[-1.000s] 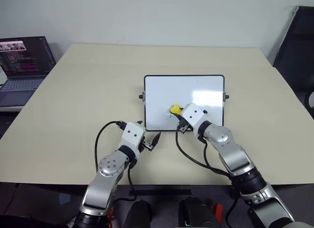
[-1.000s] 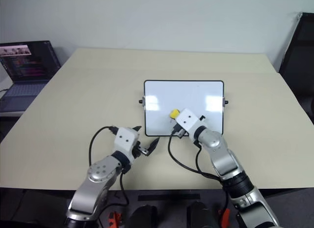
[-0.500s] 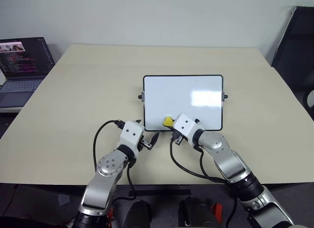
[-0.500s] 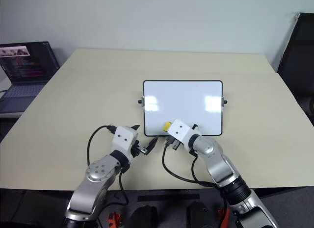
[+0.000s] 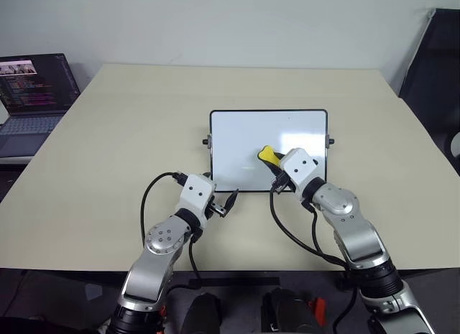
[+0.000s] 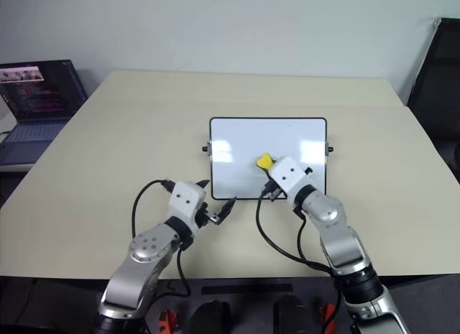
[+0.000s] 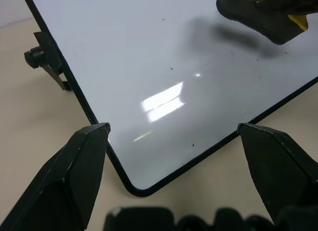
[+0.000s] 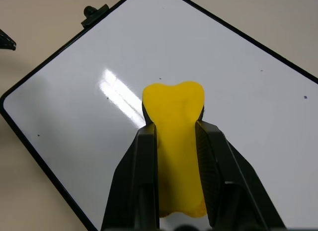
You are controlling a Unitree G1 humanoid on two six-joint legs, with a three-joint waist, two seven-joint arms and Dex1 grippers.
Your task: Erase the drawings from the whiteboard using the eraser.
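The whiteboard (image 5: 244, 136) lies flat on the table, black-framed, with small knobs on its short sides. Its white face carries just a few tiny dark specks (image 7: 171, 68); no drawings show on it. My right gripper (image 8: 175, 136) is shut on the yellow eraser (image 5: 267, 154), which hovers just above the board's middle near its front edge. The eraser (image 8: 175, 116) sticks out past the fingertips. My left gripper (image 5: 221, 197) is open at the board's near-left corner (image 7: 134, 184), and its two fingers stand either side of that corner without touching it.
An open laptop (image 5: 32, 90) sits on a side surface to the far left. A black chair (image 5: 435, 61) stands at the far right. The beige table (image 5: 129, 126) stretches wide around the board. Black cables loop from both wrists.
The right gripper, with the eraser in it, swept to the board's near-left edge, then came back right and further onto the board. The left gripper stayed put.
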